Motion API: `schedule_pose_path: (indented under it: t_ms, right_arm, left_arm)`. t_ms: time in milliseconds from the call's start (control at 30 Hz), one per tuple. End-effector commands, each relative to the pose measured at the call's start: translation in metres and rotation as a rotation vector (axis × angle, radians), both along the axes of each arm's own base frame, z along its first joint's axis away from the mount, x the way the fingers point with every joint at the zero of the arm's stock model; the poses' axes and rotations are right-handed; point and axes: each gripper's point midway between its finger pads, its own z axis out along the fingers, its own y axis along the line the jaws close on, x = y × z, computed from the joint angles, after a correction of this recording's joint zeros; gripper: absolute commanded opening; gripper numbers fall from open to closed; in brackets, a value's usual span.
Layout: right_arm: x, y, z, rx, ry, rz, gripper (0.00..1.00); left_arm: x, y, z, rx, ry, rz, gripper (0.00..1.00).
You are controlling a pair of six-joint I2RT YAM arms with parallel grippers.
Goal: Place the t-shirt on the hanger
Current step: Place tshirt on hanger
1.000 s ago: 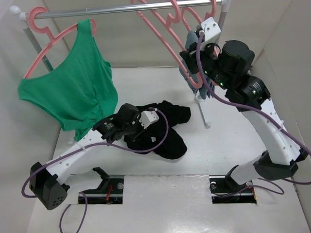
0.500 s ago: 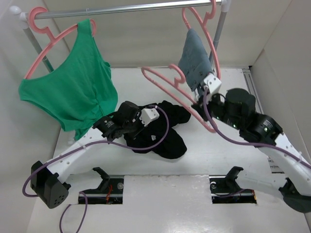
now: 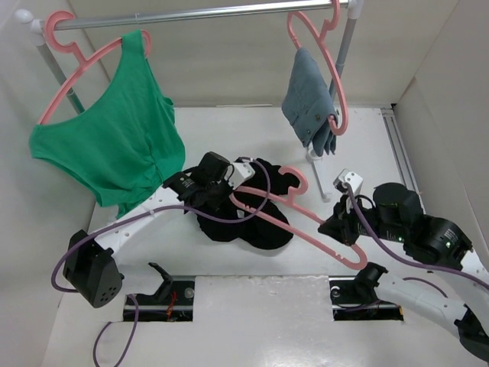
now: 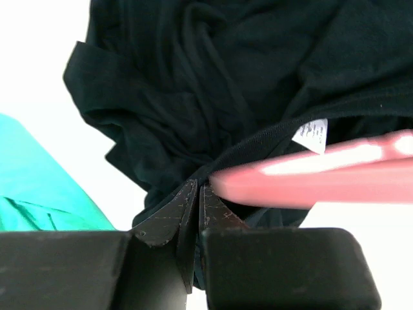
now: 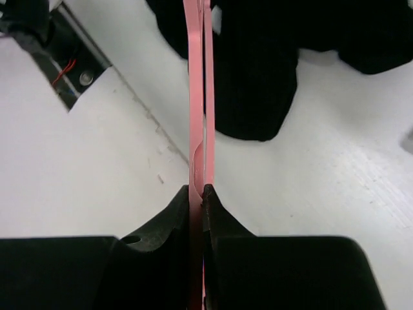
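T-shirt (image 3: 267, 233) lies crumpled in a black heap mid-table, nearer the left arm, its near edge well short of the table's front edge. Left gripper (image 4: 198, 187): jaws closed, pinching a fold at the heap's margin, near a small white tag (image 4: 311, 136) sewn into the cloth. Right gripper (image 5: 197, 194): jaws clamped on the thin bar of the salmon-pink hanger (image 5: 196, 97), close to one shoulder end. Hanger slants across the table (image 3: 229, 134). Gripped end is out past the cloth on the right arm's side, the other shoulder end is just beside the left jaws, and the curled hook lies over the shirt's right lobe. Hook is just beside the rack's foot (image 3: 321, 180); contact cannot be told. Green tank top (image 3: 114, 145) hangs on its own pink hanger from the rail (image 3: 199, 14) at left, hem low over the left forearm. Grey-blue garment (image 3: 308, 103) hangs at the rail's right end, above the foot. Open white table behind the shirt, between the two hung garments. Another bare strip runs along the right wall (image 3: 447, 99).
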Motion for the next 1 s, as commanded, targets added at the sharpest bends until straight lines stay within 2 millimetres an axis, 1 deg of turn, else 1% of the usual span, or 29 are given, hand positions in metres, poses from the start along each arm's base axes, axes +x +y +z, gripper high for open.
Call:
schedule_pose_path:
  t_ms: [0, 67, 167, 200, 233, 267, 300, 333, 367, 400, 433, 467, 500, 567, 600, 633, 667, 733, 767, 800, 833, 867, 900, 933, 967]
  right_arm:
    - [-0.02, 0.01, -0.001, 0.02, 0.089, 0.09, 0.0]
    - [-0.017, 0.012, -0.005, -0.001, 0.089, 0.099, 0.0]
    - [-0.014, 0.015, -0.005, -0.001, 0.089, 0.099, 0.0]
    - [-0.014, 0.015, -0.009, -0.011, 0.088, 0.104, 0.0]
    - [-0.009, 0.018, -0.006, -0.004, 0.073, 0.097, 0.0]
    - [-0.005, 0.019, -0.008, -0.005, 0.066, 0.088, 0.0]
    - [-0.002, 0.02, -0.006, 0.001, 0.05, 0.079, 0.0]
    - [0.002, 0.021, -0.004, 0.006, 0.036, 0.069, 0.0]
    - [0.008, 0.024, 0.0, 0.018, 0.015, 0.06, 0.0]
    - [0.012, 0.028, -0.001, 0.012, 0.006, 0.067, 0.0]
    - [0.014, 0.03, -0.001, 0.006, -0.008, 0.074, 0.0]
    - [0.015, 0.034, -0.001, 0.006, -0.008, 0.083, 0.0]
    - [0.021, 0.036, -0.005, -0.015, -0.012, 0.08, 0.0]
    - [0.024, 0.04, 0.001, -0.027, -0.038, 0.095, 0.0]
    - [0.023, 0.042, -0.002, -0.039, -0.039, 0.111, 0.0]
    - [0.022, 0.047, 0.002, -0.034, -0.06, 0.147, 0.0]
    - [0.019, 0.054, 0.004, -0.024, -0.065, 0.184, 0.0]
    - [0.018, 0.056, -0.012, -0.044, -0.052, 0.212, 0.0]
    - [0.018, 0.058, -0.017, -0.047, -0.058, 0.229, 0.0]
    - [0.016, 0.061, -0.02, -0.038, -0.052, 0.246, 0.0]
    - [0.02, 0.065, -0.014, -0.003, -0.089, 0.244, 0.0]
    - [0.019, 0.065, -0.014, 0.021, -0.115, 0.243, 0.0]
    - [0.02, 0.067, -0.008, 0.054, -0.14, 0.237, 0.0]
    - [0.026, 0.073, 0.008, 0.12, -0.211, 0.234, 0.0]
    - [0.025, 0.073, 0.011, 0.158, -0.233, 0.226, 0.0]
  left_arm:
    - [0.023, -0.007, 0.03, -0.05, -0.096, 0.048, 0.0]
    - [0.023, -0.007, 0.03, -0.05, -0.096, 0.048, 0.0]
    - [0.021, -0.01, 0.03, -0.063, -0.086, 0.034, 0.0]
    - [0.021, -0.012, 0.037, -0.082, -0.098, 0.028, 0.0]
    - [0.02, -0.014, 0.037, -0.087, -0.093, 0.022, 0.0]
    - [0.016, -0.014, 0.038, -0.094, -0.085, 0.013, 0.0]
    - [0.012, -0.017, 0.037, -0.1, -0.066, -0.017, 0.0]
    - [0.01, -0.018, 0.04, -0.114, -0.069, -0.025, 0.0]
    - [0.008, -0.019, 0.043, -0.127, -0.072, -0.032, 0.0]
    - [0.006, -0.019, 0.042, -0.127, -0.06, -0.038, 0.0]
    - [0.001, -0.021, 0.043, -0.138, -0.051, -0.062, 0.0]
    - [0.001, -0.023, 0.048, -0.146, -0.059, -0.078, 0.0]
    - [-0.002, -0.022, 0.049, -0.147, -0.054, -0.093, 0.0]
    - [-0.003, -0.023, 0.052, -0.148, -0.054, -0.107, 0.0]
    - [-0.003, -0.023, 0.059, -0.155, -0.074, -0.114, 0.0]
    - [-0.002, -0.023, 0.059, -0.151, -0.078, -0.121, 0.0]
    - [-0.004, -0.027, 0.069, -0.173, -0.089, -0.145, 0.0]
    - [-0.005, -0.034, 0.081, -0.209, -0.098, -0.169, 0.0]
    - [-0.012, -0.038, 0.09, -0.242, -0.086, -0.201, 0.0]
    - [-0.012, -0.043, 0.105, -0.268, -0.108, -0.228, 0.0]
    - [-0.016, -0.046, 0.111, -0.287, -0.102, -0.247, 0.0]
    - [-0.019, -0.049, 0.117, -0.3, -0.101, -0.273, 0.0]
    - [-0.029, -0.052, 0.123, -0.328, -0.08, -0.307, 0.0]
    - [-0.031, -0.054, 0.131, -0.342, -0.085, -0.33, 0.0]
    - [-0.035, -0.056, 0.134, -0.352, -0.075, -0.344, 0.0]
